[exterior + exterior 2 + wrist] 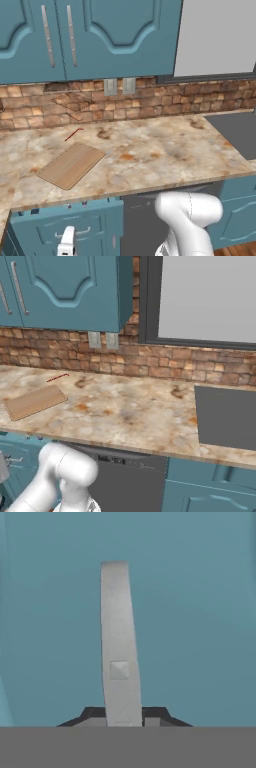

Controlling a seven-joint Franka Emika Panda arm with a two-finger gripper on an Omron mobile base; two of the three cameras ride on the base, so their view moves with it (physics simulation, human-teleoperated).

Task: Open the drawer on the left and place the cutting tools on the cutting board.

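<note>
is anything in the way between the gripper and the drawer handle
Nothing visible: in the hand view the gripper is shut on the short silver bar handle of the teal drawer, which runs between its dark fingertips.

Open counter (150,150) around cutting board (71,164), red stick (73,134) just behind.

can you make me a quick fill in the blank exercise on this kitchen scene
1. The gripper is shut on the drawer's silver ____.
2. The drawer sits ____ the counter edge.
3. The cutting board lies on the ____.
4. The thin red stick lies between the board and the ____ wall.

Missing words: handle; below; counter; brick
</note>
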